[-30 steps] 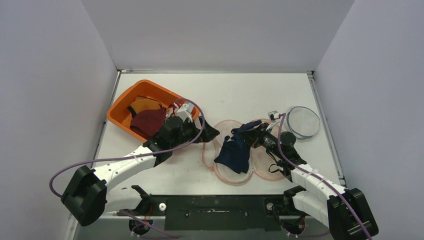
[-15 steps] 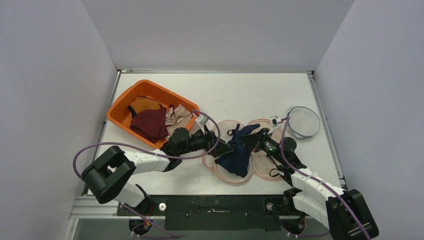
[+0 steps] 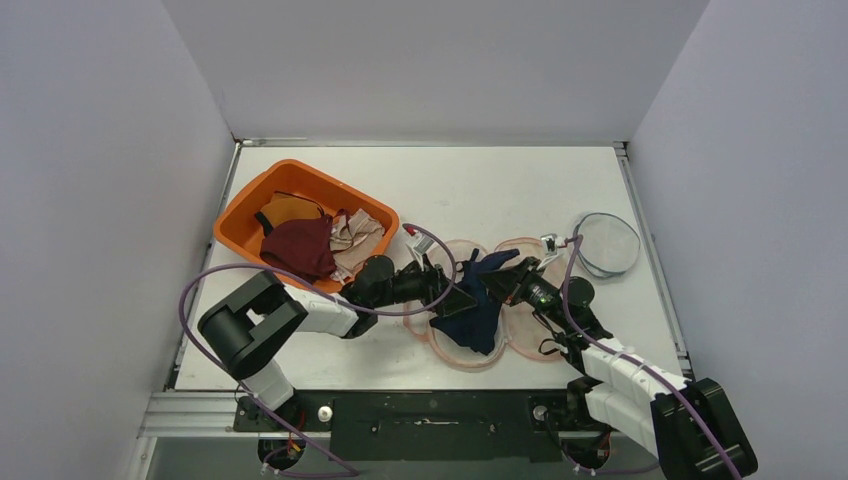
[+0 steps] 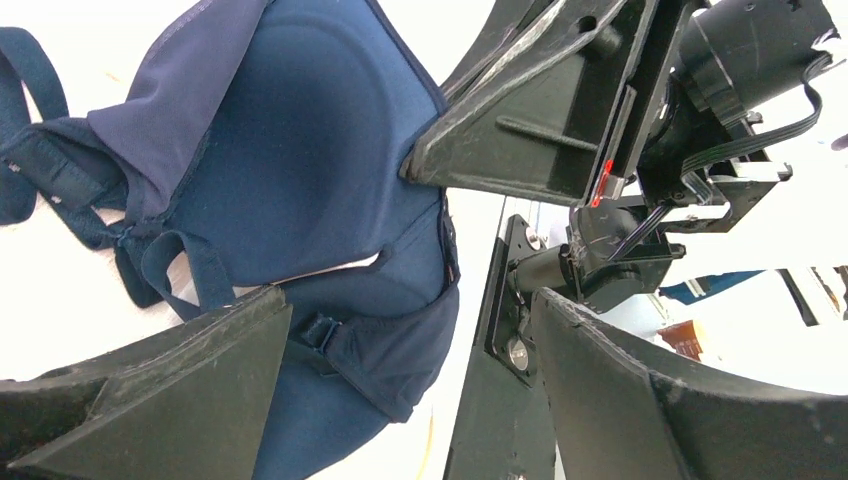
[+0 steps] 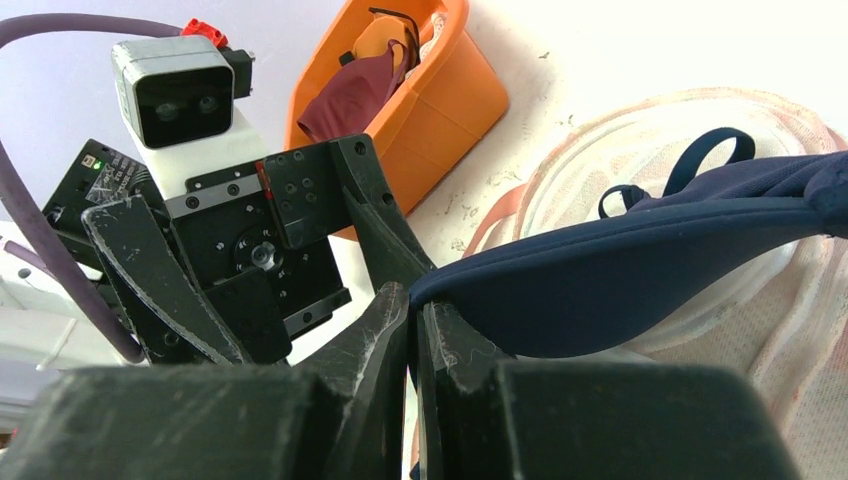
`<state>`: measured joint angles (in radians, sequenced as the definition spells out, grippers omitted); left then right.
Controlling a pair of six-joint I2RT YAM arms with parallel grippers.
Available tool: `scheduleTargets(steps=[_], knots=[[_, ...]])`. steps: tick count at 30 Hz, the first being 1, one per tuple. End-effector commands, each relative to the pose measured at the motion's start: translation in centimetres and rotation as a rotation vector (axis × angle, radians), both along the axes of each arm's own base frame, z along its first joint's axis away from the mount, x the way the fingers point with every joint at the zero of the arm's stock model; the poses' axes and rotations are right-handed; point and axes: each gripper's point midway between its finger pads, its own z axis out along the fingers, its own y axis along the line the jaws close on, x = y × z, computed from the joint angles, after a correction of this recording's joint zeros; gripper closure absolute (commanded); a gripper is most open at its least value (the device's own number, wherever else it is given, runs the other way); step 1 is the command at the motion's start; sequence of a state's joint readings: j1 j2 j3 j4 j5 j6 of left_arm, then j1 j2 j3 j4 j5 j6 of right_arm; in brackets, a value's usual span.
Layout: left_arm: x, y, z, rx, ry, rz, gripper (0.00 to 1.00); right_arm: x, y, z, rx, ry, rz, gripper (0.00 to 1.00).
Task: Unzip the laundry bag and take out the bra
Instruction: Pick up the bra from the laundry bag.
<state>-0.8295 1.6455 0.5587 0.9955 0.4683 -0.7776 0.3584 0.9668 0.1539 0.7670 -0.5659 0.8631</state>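
Observation:
The navy bra [image 3: 472, 318] is wholly out of the pink mesh laundry bag [image 3: 527, 338], which is spread flat on the table. My right gripper [image 3: 499, 283] is shut on the rim of a bra cup and holds it a little off the bag; in the right wrist view its jaws [image 5: 412, 305] pinch the navy edge of the bra [image 5: 640, 280]. My left gripper [image 3: 450, 293] is at the bra's left side, open. In the left wrist view the bra's [image 4: 290, 170] lower band hangs between the wide-spread fingers [image 4: 150, 390], untouched by either.
An orange bin [image 3: 245, 205] holding maroon, orange and beige garments stands at the left. A round mesh bag [image 3: 607, 243] lies at the right. The two grippers stand close together, face to face, over the laundry bag [image 5: 700, 130].
My left arm has swung right from the orange bin to the bra. The right gripper has kept its hold and stayed almost still.

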Motion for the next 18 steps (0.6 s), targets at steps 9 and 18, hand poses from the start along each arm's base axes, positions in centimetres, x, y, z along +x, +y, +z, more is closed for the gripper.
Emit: scheduleTargets(steps=[9, 18], knots=[[0.4, -2.1, 3.7, -0.135, -0.092, -0.04, 0.14, -0.2, 0.2, 2.2, 0.082, -0.067, 0.019, 0.95], [2.0, -0.3, 4.1, -0.101, -0.191, 0.107, 0.04, -0.9, 0.1, 2.4, 0.137, -0.046, 0.022, 0.95]])
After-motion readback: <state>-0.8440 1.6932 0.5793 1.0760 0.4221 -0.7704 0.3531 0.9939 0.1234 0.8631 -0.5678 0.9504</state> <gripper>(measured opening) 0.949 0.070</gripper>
